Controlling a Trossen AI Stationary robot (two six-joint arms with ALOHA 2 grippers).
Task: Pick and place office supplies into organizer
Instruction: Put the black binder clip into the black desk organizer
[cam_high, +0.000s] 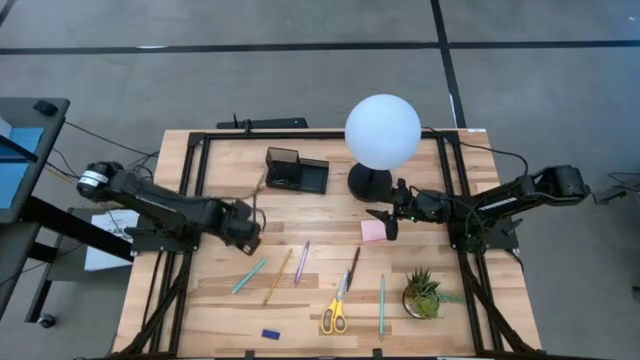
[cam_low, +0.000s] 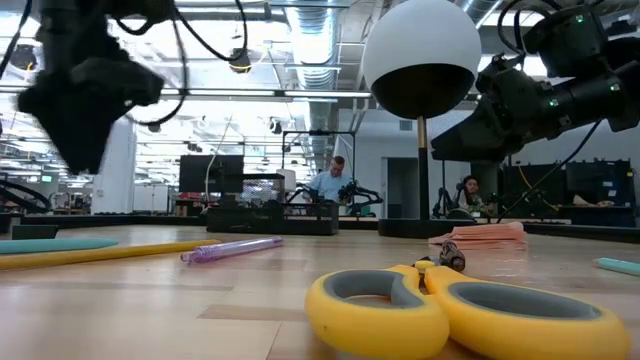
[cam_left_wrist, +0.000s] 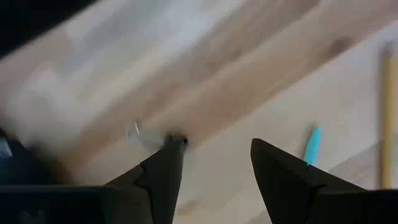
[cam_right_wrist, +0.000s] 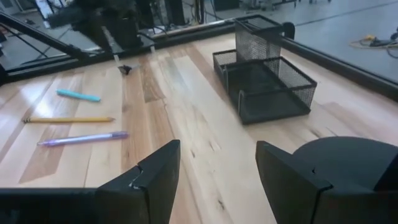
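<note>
The black mesh organizer (cam_high: 295, 170) stands at the table's far middle. Nearer lie a teal pen (cam_high: 249, 276), a yellow pencil (cam_high: 278, 276), a purple pen (cam_high: 301, 262), a dark pen (cam_high: 353, 268), yellow-handled scissors (cam_high: 335, 310), a second teal pen (cam_high: 381, 305), a blue eraser (cam_high: 270, 334) and a pink sticky pad (cam_high: 374, 231). My left gripper (cam_left_wrist: 214, 155) points down, open, left of the pens. A small black clip (cam_left_wrist: 176, 140) shows right at one fingertip. My right gripper (cam_right_wrist: 214, 180) is open, held near level above the pink pad. My left gripper has bare table showing in the gap between its fingers. The small black clip (cam_right_wrist: 126, 68) sits at the tip of one finger (cam_left_wrist: 163, 168), outside that gap. I cannot tell whether the finger touches it.
A white globe lamp (cam_high: 383, 130) on a black base (cam_high: 370, 182) stands just right of the organizer, close to my right gripper. A small potted plant (cam_high: 423, 293) sits at the near right. Bare wood lies between the organizer and the row of pens.
</note>
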